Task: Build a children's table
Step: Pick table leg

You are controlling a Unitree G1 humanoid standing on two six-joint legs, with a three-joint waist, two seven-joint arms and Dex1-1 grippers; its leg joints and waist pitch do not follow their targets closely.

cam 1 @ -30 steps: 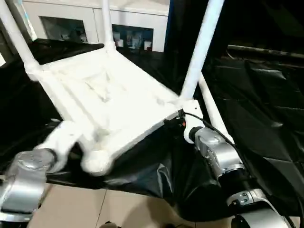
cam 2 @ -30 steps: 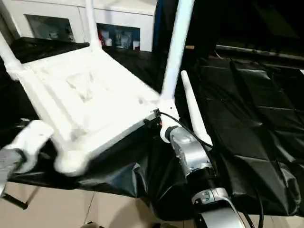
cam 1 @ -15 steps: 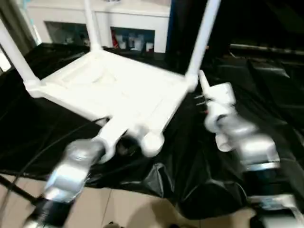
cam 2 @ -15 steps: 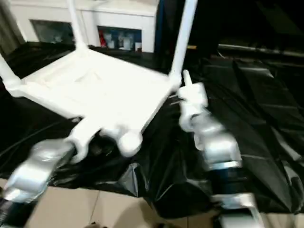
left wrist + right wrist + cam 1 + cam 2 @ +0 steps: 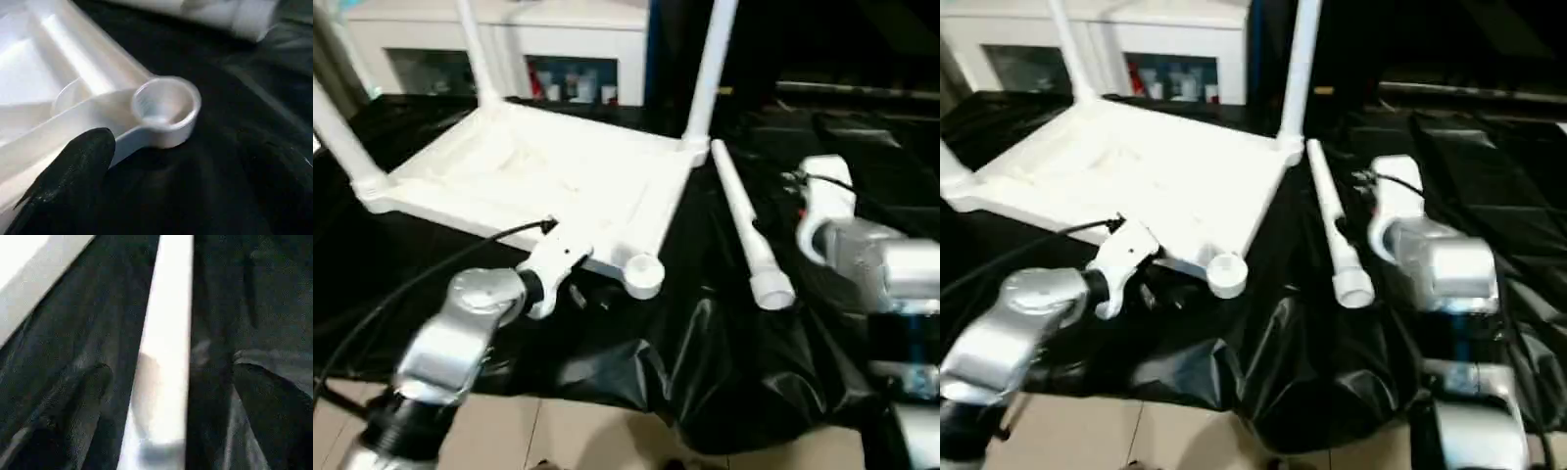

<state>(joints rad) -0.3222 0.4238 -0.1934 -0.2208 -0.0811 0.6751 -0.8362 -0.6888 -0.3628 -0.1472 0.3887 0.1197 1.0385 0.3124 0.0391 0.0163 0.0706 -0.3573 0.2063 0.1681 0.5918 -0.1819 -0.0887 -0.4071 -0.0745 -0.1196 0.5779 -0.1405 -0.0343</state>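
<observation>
Left eye view: the children's table (image 5: 548,176) lies upside down on the black-draped work surface (image 5: 724,362), ribbed underside facing up, toward the left and centre of the scene.
Fitted legs: three white legs stand up from corner sockets, one at the near-left corner (image 5: 337,132), one at the far-left corner (image 5: 475,54) and one at the far-right corner (image 5: 710,69).
Empty socket: the near-right round corner socket (image 5: 644,274) has no leg in it; the left wrist view shows it open and hollow (image 5: 166,110), sitting on the black cloth.
Loose leg: the fourth leg (image 5: 749,235) lies flat on the cloth just right of the table top, its thin end far, beside the far-right corner, and its wide end near.
Left gripper: it (image 5: 578,294) sits at the near edge of the table top, just left of the empty socket; one black finger (image 5: 73,171) shows beside the socket; I cannot tell from the pictures whether the fingers are spread or together.
Right gripper: it (image 5: 171,396) hangs over the loose leg with its two black fingers wide apart, one on each side of the leg, not clamped on it.
Right arm: its white wrist housing (image 5: 822,206) is to the right of the loose leg.
Background: a white cabinet (image 5: 558,49) stands beyond the far edge of the work surface.
Floor: pale tiles (image 5: 607,441) show at the near edge.
</observation>
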